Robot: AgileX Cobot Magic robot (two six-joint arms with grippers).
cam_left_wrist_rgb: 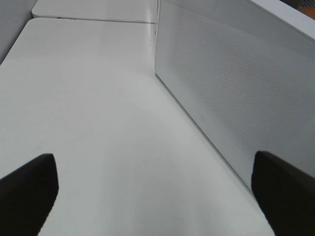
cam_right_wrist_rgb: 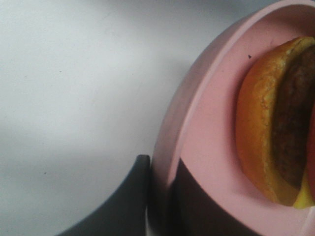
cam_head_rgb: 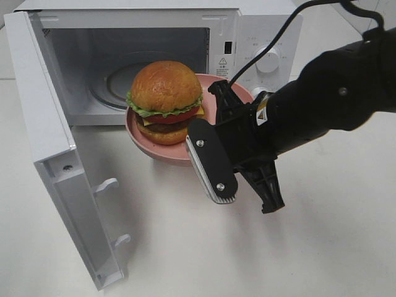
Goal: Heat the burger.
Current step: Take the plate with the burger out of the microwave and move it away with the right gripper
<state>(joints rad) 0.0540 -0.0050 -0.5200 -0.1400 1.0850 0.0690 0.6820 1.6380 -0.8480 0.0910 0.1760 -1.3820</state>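
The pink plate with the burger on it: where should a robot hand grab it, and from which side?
By its rim, from the side facing away from the microwave. The pink plate has a thin raised lip that jaws can pinch, and the burger fills its middle. The right gripper is clamped there.

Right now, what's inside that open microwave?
Inside the microwave only a round glass turntable shows. The burger on its pink plate blocks the rest of the floor from view.

A plain white table filled the scene, evenly lit, with a second white tabletop butted beyond it.
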